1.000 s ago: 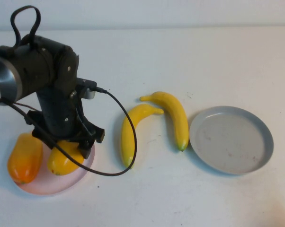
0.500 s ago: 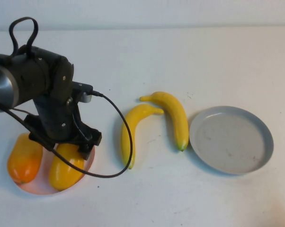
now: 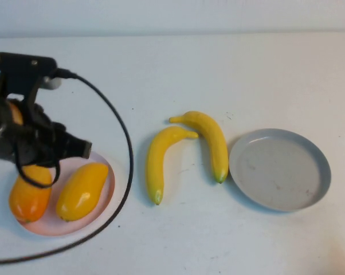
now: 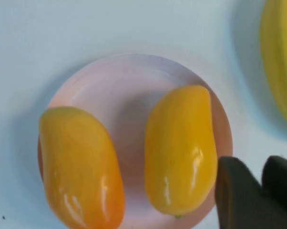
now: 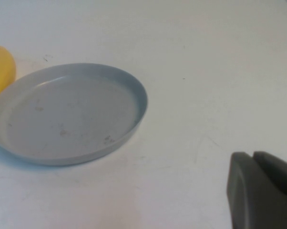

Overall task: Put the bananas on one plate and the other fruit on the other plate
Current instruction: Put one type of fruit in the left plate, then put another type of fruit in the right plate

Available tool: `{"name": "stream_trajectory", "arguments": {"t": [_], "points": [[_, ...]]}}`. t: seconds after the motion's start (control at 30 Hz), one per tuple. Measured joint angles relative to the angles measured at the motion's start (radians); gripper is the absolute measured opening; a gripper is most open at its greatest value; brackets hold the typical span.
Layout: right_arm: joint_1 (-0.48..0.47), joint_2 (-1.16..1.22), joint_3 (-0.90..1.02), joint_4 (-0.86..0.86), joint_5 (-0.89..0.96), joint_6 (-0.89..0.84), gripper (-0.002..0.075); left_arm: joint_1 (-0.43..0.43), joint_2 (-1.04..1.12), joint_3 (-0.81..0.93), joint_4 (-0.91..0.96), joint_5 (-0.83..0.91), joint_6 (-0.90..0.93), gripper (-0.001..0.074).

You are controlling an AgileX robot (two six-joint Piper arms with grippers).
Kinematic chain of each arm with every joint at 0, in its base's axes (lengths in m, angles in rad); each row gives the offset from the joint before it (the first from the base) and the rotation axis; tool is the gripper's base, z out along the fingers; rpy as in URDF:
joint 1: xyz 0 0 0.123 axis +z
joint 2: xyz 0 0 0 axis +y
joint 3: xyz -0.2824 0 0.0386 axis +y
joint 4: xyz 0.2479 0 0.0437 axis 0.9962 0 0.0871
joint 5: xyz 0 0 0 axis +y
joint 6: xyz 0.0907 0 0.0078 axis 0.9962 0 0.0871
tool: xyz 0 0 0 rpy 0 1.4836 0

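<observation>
Two mango-like fruits lie side by side on the pink plate (image 3: 75,229) at the near left: a yellow one (image 3: 81,191) and an orange one (image 3: 26,197). My left arm (image 3: 23,134) hangs over the plate's far left side. The left gripper (image 4: 261,164) is well above the plate and the fruits, jaws a narrow gap apart and holding nothing. Two bananas (image 3: 158,160) (image 3: 212,140) lie on the table in the middle. The grey plate (image 3: 278,169) sits empty at the right. My right gripper (image 5: 252,157) is shut, low over bare table beside the grey plate (image 5: 72,112).
A black cable (image 3: 124,149) loops from the left arm across the table between the pink plate and the left banana. The table's far edge meets a pale wall at the back.
My left arm has pulled up and back to the left, off the yellow fruit, which now lies free on the pink plate. Its jaws have narrowed. Bananas and grey plate are unmoved.
</observation>
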Motion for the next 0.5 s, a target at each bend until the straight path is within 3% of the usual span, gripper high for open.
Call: {"name": "stream_trajectory", "arguments": {"t": [0.07,0.17,0.37,0.5], "points": [[0.0,0.0,0.0,0.0,0.0,0.0,-0.0017,0.0,-0.081,0.087,0.0,-0.044,-0.003,0.0066],[0.0,0.0,0.0,0.0,0.0,0.0,-0.0017,0.0,-0.201,0.211,0.0,-0.134,-0.007,0.002],[0.0,0.0,0.0,0.0,0.0,0.0,-0.0017,0.0,-0.444,0.431,-0.009,-0.314,-0.012,0.0004],[0.0,0.0,0.0,0.0,0.0,0.0,-0.0017,0.0,-0.551,0.513,0.057,-0.343,0.013,0.0004]]}}
